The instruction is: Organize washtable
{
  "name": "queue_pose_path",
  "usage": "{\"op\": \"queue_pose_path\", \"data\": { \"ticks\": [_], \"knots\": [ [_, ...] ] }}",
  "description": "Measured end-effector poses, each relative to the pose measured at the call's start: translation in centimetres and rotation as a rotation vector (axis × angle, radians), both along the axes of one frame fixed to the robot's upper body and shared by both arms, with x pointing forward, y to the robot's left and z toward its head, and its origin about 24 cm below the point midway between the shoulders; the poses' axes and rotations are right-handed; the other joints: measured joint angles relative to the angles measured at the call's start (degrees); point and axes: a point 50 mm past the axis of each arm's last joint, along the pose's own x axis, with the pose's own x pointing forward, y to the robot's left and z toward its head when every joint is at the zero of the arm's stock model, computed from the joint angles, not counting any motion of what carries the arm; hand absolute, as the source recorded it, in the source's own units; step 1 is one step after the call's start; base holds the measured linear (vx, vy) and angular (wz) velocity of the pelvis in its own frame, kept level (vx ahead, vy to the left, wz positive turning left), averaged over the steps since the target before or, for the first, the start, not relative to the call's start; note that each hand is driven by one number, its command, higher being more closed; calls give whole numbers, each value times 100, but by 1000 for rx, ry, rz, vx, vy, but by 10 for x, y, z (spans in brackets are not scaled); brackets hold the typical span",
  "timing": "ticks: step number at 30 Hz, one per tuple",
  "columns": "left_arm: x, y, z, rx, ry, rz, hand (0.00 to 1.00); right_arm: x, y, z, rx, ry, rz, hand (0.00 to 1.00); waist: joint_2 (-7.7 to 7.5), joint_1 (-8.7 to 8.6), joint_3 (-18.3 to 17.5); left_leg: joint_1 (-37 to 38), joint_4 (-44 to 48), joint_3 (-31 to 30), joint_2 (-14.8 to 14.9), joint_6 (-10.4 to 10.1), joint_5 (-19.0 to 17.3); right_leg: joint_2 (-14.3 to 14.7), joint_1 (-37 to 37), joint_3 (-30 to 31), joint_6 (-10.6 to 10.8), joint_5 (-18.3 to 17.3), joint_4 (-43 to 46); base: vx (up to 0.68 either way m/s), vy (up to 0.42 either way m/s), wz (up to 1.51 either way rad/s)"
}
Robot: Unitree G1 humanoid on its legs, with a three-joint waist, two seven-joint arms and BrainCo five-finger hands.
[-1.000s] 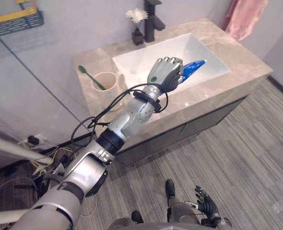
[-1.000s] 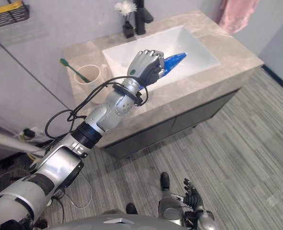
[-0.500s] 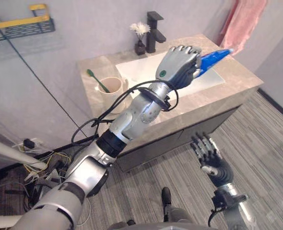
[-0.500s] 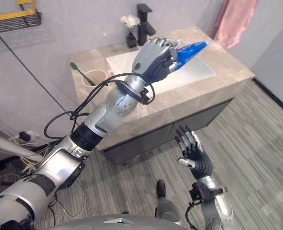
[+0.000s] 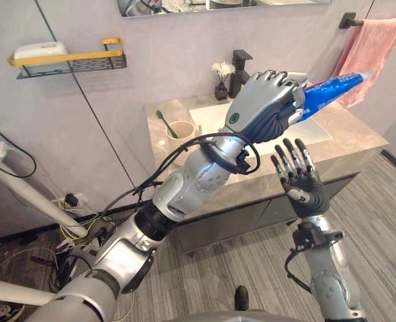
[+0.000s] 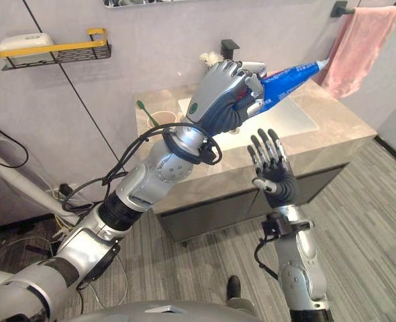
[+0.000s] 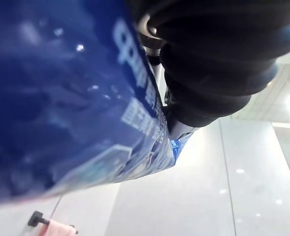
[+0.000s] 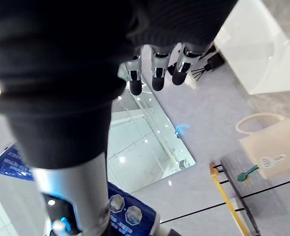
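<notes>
One blue toothpaste tube (image 5: 333, 92) is the thing in hand. It is held high in the air above the washtable (image 5: 360, 138), touching nothing but the left hand (image 5: 265, 107). That hand's fingers and thumb are curled tight round the tube's near half. The free end sticks out and slants upward toward the pink towel (image 5: 376, 50) on its rail. In the left wrist view the tube's printed blue skin lies right against the dark ribbed cover, which fits a full wrap, not a fingertip pinch.

Just below the tube the right hand (image 5: 301, 180) stands upright, holding nothing. Its fingers are straight and spread, and its palm is turned toward the robot. It is near the tube but apart from it. I judge it to be set there to receive or steady the tube, perhaps because the left arm's grip suits carrying better than placing.

Down on the stone top, to the left of the white basin (image 5: 315, 129), stands a beige cup (image 5: 180, 133) with a green toothbrush (image 5: 163, 121) leaning in it. This looks like the likely home for the tube. Behind the basin are a black faucet (image 5: 241, 64) and a small vase (image 5: 221, 87) of white flowers. A wall shelf (image 5: 67, 62) with a yellow rail hangs well off to the left.
</notes>
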Motion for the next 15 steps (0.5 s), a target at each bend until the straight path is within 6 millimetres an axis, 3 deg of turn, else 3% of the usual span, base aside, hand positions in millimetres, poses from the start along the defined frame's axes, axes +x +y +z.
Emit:
{"op": "queue_pose_path", "data": {
  "ticks": [6, 15],
  "knots": [
    [-3, -4, 2, -38, 11, -26, 100, 12, 8, 19, 41, -73, -16, 0, 2, 38, -4, 0, 5, -90, 18, -16, 16, 5, 42, -69, -5, 6, 0, 12, -12, 9],
    [-4, -5, 1, -48, 18, -34, 100, 20, 19, 31, 105, -113, 19, 0, -50, 126, -76, 9, -13, -221, 18, -13, 63, -11, 118, -208, -19, -7, -14, -11, -5, 7]
  ]
}}
